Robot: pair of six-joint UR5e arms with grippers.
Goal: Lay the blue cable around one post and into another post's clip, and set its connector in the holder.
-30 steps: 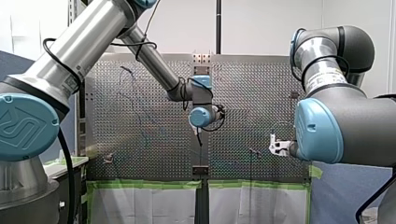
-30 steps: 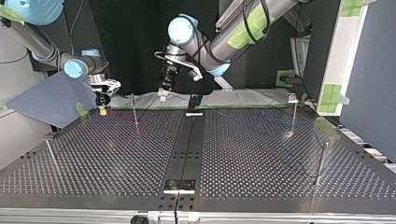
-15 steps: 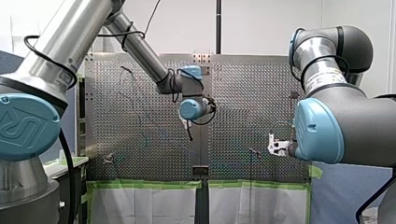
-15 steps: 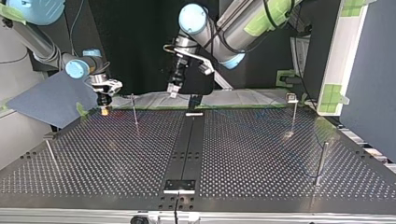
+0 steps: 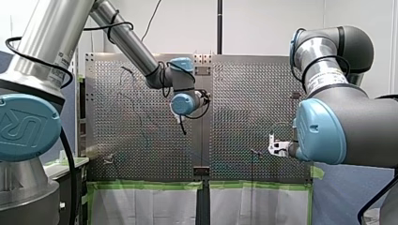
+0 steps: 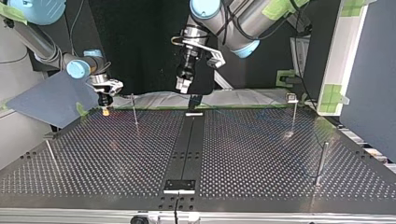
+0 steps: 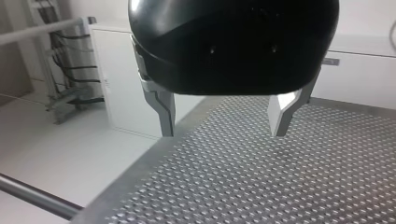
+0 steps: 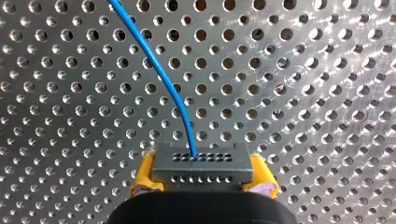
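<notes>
table first: the perforated metal table (image 6: 261,149) fills the top view, with thin metal posts standing on it: one (image 6: 135,112) near the far edge at that view's left, another topped by a small clip (image 6: 293,109) at the far right, and a third (image 6: 321,163) nearer at the right. my left arm hangs high over the far middle. my left gripper (image 7: 224,133), black with metal fingers, is spread wide with nothing between them, well above the plate. my right arm sits low at the top view's far left. my right gripper (image 8: 201,183) is clamped by its yellow pads (image 8: 142,179) on the small grey block connector (image 8: 201,163), just over the holes. the thin blue cable (image 8: 163,79) leaves the connector's face and curves away across the plate. in the wide views it is too faint to trace, so i cannot tell how it lies relative to the posts. i judge the cable light, limp and a little slick: it will sag and slide rather than hold a bend, so it wants slight tension around a post. the connector is the one rigid part, and its flat sides are the place to grip. for routing i would pinch the cable itself a short way from the connector with the free gripper.
</notes>
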